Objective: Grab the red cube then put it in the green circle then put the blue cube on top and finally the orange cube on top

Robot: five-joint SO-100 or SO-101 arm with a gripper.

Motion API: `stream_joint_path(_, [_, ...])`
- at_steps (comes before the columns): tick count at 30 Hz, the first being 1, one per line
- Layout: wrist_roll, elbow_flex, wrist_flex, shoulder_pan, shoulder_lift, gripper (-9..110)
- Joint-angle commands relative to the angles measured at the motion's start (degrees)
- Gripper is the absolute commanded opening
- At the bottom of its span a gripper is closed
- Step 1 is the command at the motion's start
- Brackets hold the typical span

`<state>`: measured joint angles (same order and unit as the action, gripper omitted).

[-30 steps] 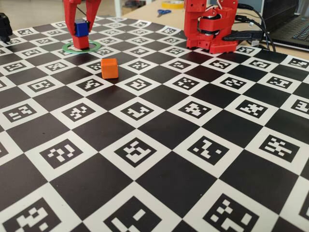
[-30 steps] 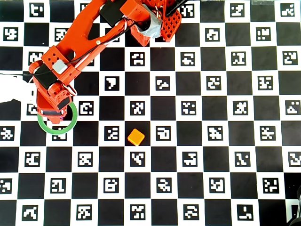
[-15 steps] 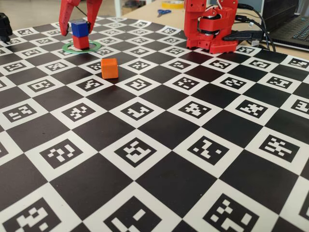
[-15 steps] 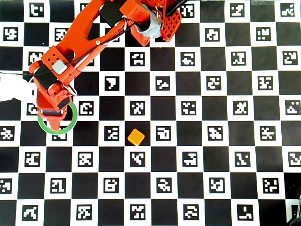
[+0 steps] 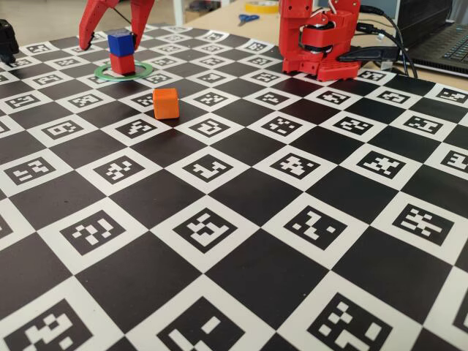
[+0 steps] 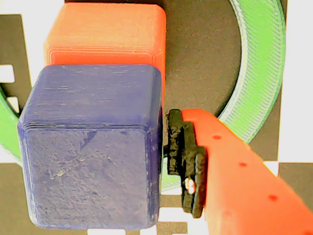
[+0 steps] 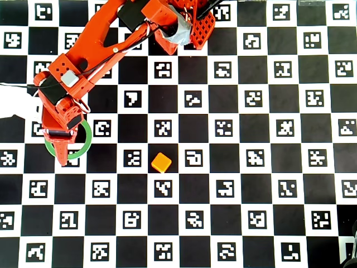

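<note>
The blue cube (image 5: pixel 119 42) rests on the red cube (image 5: pixel 122 63) inside the green circle (image 5: pixel 142 71) at the far left of the fixed view. My gripper (image 5: pixel 110 36) hangs over the stack, open, one finger on each side and neither touching. In the wrist view the blue cube (image 6: pixel 90 147) fills the left, the red cube (image 6: pixel 105 36) shows beneath it, and one padded finger (image 6: pixel 234 181) stands just off its right side. Seen from overhead, the gripper (image 7: pixel 62 146) hides both stacked cubes over the green circle (image 7: pixel 88 139). The orange cube (image 5: pixel 165 103) (image 7: pixel 161 162) sits alone on the mat.
The arm's red base (image 5: pixel 318 40) stands at the back of the checkered marker mat (image 5: pixel 241 219). A laptop (image 5: pixel 446 36) and scissors (image 5: pixel 247 18) lie behind the mat. A black object (image 5: pixel 6 36) sits at the far left edge.
The gripper has opened, letting go of the blue cube, and has lifted slightly. The blue cube stays on the red cube. The orange cube has not moved.
</note>
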<state>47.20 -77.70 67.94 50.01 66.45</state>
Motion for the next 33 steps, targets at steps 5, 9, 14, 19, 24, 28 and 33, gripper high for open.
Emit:
stream_joint_path(5, [0.7, 0.88, 2.11, 1.23, 9.84, 49])
stream_joint_path(9, [0.79, 0.88, 3.25, 1.32, 12.57, 49])
stream_joint_path(14, [0.97, 0.53, 4.92, 1.32, 16.0, 49])
stream_joint_path(19, [0.7, 0.62, 8.26, 1.14, 20.3, 49])
stream_joint_path(24, [-1.49, 0.0, 14.06, -0.62, 26.37, 48])
stream_joint_path(28, [-4.39, -1.58, 18.19, -3.78, 31.99, 47])
stream_joint_path(33, [-9.23, -1.93, 23.29, -8.79, 36.47, 46])
